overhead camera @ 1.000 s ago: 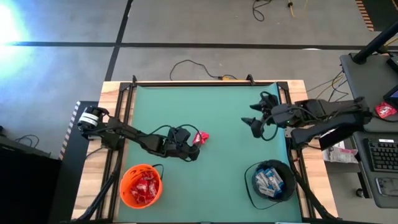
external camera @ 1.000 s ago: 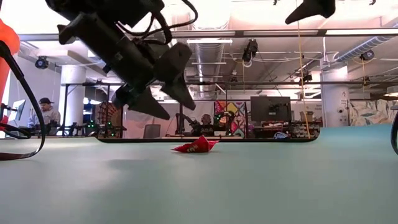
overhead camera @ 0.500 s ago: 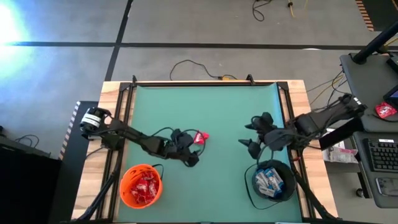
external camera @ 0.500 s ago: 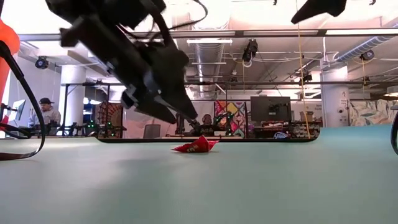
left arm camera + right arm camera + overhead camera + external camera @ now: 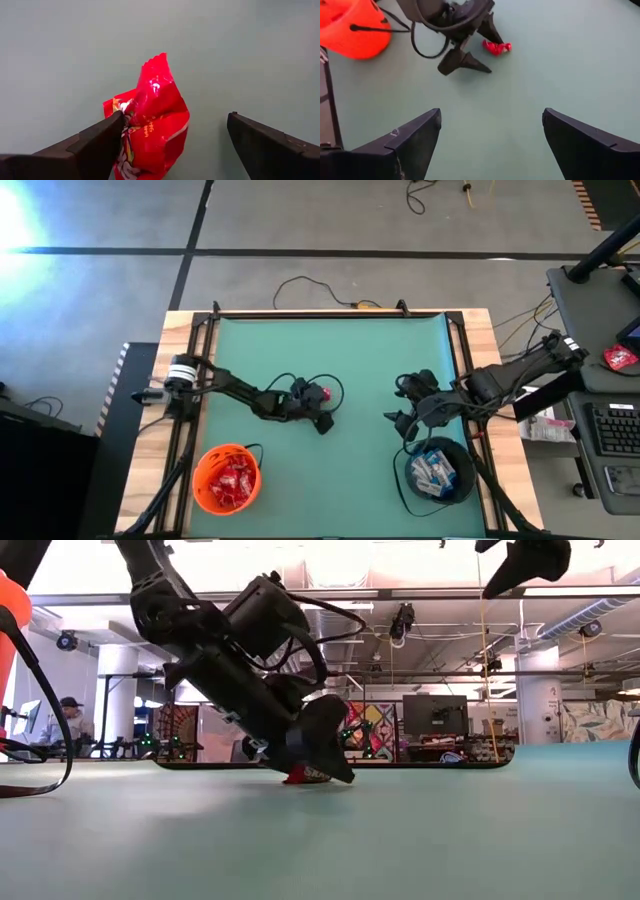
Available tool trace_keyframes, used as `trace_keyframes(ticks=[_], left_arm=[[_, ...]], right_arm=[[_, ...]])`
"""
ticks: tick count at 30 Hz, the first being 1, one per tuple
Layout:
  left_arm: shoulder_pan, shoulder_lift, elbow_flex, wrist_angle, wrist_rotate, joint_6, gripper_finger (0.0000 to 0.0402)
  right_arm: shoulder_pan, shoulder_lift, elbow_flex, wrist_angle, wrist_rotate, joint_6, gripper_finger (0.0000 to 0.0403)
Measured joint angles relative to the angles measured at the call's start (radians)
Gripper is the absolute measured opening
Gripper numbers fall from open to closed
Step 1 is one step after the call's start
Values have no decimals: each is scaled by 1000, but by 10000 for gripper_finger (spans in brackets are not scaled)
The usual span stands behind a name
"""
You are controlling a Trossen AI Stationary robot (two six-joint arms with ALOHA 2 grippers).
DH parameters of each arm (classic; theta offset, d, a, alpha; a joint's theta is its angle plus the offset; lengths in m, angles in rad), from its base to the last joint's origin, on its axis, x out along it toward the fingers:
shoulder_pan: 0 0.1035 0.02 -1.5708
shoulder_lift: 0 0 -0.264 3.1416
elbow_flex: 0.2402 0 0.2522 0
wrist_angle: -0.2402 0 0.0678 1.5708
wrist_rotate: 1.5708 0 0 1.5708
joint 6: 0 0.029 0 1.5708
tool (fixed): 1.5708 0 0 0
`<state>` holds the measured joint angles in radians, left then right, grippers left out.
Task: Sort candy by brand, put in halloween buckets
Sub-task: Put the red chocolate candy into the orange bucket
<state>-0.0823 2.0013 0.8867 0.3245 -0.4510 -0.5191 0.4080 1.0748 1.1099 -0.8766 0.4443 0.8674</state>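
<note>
One red-wrapped candy lies crumpled on the green mat, a little left of its middle. My left gripper is down at the mat, open, with a finger on each side of the candy, which sits close to one of them. In the low view the gripper hides most of the candy. My right gripper hangs open above the mat, just beyond the far rim of the black bucket. It holds nothing. The orange bucket stands near left. My left gripper comes at the candy slanting down from the table's left. One finger stands against the wrapper's edge, and I cannot tell whether it touches. The other finger is well clear. The candy lies on the mat.
Red candies fill the orange bucket, and blue-and-white ones lie in the black bucket. Each bucket's wire handle rests toward the mat. A desk with a keyboard stands beyond the table's right edge. Bare mat lies between the two arms.
My left gripper has sunk to the mat and gone toward the table's right, rolling as it went, until its fingers stand either side of the red candy. My right gripper has come toward the near edge and down a little, closer to the black bucket. The candy has not moved.
</note>
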Motion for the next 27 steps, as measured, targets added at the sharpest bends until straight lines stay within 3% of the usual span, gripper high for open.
trace_keyframes(ticks=[4,8,12,18,23,27], left_arm=[[-8,31,9,-25,-3,-6,320],[-16,21,10,-75,-22,-11,264],[-5,-26,6,-152,9,-60,178],[25,-160,-3,-341,76,-138,30],[-47,-437,-1,-441,124,-134,41],[-203,-661,-1,-539,211,-179,40]], right_arm=[[0,-4,0,-17,-25,0,334],[0,-6,21,-58,-26,-10,333],[0,-7,63,-110,-23,-62,331],[-3,-8,76,-144,75,-162,329],[-1,1,74,-45,132,-153,329],[7,29,74,55,131,-126,329]])
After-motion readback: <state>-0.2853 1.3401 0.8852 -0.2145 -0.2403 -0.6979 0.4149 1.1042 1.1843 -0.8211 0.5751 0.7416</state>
